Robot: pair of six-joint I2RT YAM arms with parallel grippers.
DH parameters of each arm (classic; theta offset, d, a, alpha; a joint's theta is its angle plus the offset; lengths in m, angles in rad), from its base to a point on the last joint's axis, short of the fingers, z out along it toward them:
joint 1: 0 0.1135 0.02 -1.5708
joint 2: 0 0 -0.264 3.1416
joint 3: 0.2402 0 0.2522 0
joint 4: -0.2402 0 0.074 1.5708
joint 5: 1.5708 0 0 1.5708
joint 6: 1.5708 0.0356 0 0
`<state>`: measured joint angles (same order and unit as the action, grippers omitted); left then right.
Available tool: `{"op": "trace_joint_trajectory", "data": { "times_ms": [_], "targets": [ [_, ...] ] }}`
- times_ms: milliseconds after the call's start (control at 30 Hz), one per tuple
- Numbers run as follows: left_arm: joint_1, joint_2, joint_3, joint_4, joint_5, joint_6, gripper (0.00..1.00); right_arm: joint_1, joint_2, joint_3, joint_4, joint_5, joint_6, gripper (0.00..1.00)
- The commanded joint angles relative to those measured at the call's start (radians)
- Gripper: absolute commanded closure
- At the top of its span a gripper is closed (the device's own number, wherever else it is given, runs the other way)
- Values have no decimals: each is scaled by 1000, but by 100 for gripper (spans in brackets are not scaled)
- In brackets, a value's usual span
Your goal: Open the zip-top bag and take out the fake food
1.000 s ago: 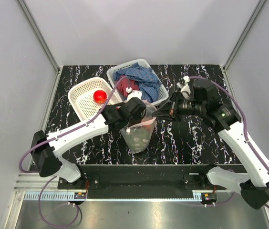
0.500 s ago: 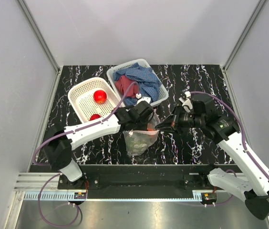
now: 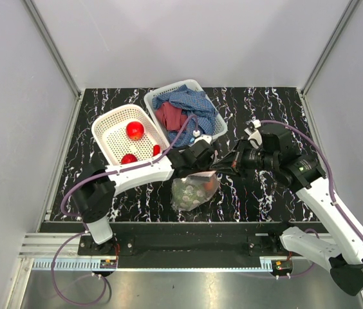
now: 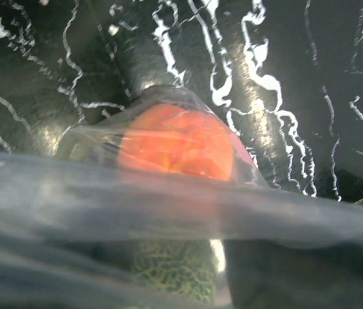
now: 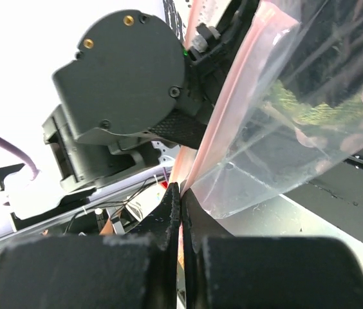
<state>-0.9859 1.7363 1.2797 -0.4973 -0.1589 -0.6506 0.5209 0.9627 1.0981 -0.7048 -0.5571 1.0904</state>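
Above the worktop (image 3: 268, 106), my right tool (image 5: 180, 193) clamped the rim of the zip-top bag (image 3: 193, 192), seemingly limp, slippery; left tool (image 3: 204, 161), I couldn't tell.

Through the zip-top bag (image 4: 104, 212) the orange fruit (image 4: 175, 145) shows blurred, and the left fingers are hidden.

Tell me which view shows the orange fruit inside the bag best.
The left wrist view: the orange fruit fills its centre, seen through the zip-top bag. In the top view the fruit is not distinct. The right wrist view shows the bag's pink strip, no fruit.
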Motion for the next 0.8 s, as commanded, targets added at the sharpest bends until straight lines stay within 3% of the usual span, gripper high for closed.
{"op": "trace_joint_trajectory", "data": {
  "times_ms": [0,67,200,600,733,767],
  "targets": [
    [4,5,-46,91,5,-6,39,4,-12,65,4,-20,16,100],
    [3,9,-54,95,22,-10,38,4,-13,63,1,-18,16,100],
    [-10,37,-63,101,42,3,25,4,-10,63,-5,-20,16,100],
    [-30,163,-82,92,27,37,24,4,-13,59,-36,-4,-4,100],
    [-28,177,-68,83,15,68,32,4,-25,51,-53,11,-14,100],
    [-27,177,-48,74,16,77,52,2,-27,51,-58,14,-17,100]
  ]
}}
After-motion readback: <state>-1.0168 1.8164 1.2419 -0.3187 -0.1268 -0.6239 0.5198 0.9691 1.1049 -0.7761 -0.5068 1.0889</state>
